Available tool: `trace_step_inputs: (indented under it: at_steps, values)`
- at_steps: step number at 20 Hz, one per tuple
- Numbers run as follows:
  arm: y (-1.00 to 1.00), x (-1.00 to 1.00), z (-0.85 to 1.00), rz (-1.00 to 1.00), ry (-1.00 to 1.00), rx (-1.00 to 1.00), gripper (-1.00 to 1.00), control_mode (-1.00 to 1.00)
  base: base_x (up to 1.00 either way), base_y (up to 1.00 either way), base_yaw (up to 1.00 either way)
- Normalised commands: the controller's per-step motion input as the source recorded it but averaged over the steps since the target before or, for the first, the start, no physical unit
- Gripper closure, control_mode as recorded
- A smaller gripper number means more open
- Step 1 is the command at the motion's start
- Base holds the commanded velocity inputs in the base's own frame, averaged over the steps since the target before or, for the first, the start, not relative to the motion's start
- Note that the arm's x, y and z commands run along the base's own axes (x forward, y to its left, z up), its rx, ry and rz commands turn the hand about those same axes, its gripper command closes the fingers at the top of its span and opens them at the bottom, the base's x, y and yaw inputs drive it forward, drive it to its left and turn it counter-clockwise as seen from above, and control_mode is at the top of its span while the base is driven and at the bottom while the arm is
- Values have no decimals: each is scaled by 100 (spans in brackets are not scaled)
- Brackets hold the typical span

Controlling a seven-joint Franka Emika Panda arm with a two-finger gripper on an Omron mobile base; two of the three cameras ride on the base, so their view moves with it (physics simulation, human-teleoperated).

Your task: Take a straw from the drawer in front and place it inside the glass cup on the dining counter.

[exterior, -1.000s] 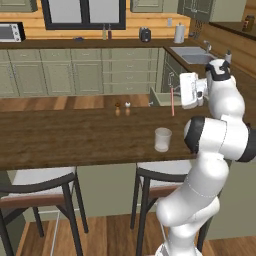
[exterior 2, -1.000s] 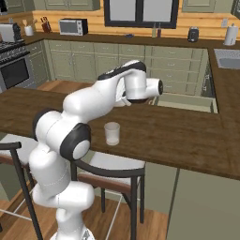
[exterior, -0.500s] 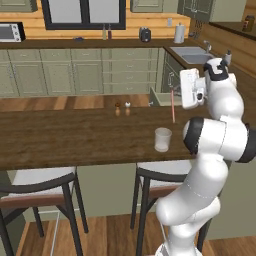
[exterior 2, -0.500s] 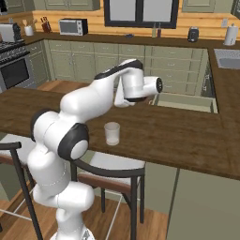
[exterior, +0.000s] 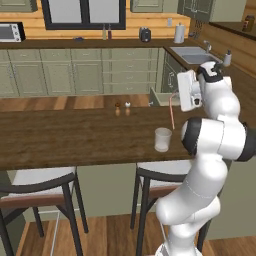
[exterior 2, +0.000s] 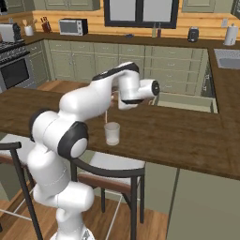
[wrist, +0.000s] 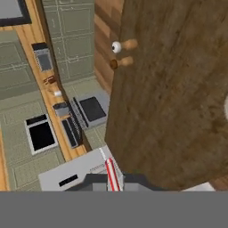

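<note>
The straw (exterior: 172,113) is a thin pink stick hanging upright over the dining counter (exterior: 75,137). My gripper (exterior: 175,95) is shut on its top end. Its lower tip hangs just beside and above the rim of the glass cup (exterior: 163,139), not inside it. In the right base view the straw (exterior 2: 107,111) shows above the left rim of the glass cup (exterior 2: 112,133), with my forearm hiding the hand. The hand view looks across the dining counter (wrist: 178,116) to the kitchen beyond. The sage-green drawer (exterior: 159,97) stands open behind the counter, and its box (exterior 2: 186,101) shows in the right base view.
Two small shakers (exterior: 122,106) stand on the counter's far edge, left of the cup. Two dark-framed stools (exterior: 35,187) sit under the counter's near side. A sink (exterior: 192,56) and paper towel roll (exterior: 179,33) are on the back worktop.
The hand has shifted a little with the straw, which now hangs slightly closer to the cup. The cup and the drawer have not moved.
</note>
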Motion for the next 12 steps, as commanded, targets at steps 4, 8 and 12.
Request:
trace_step_inputs:
  at_steps: [4,8,12]
  values:
    - [0,0,-23,0,-29,-8,100,-100,0,0,0]
    - [0,4,-25,0,-19,0,100,-100,0,0,0]
    - [0,21,-21,0,-16,0,100,-100,0,0,0]
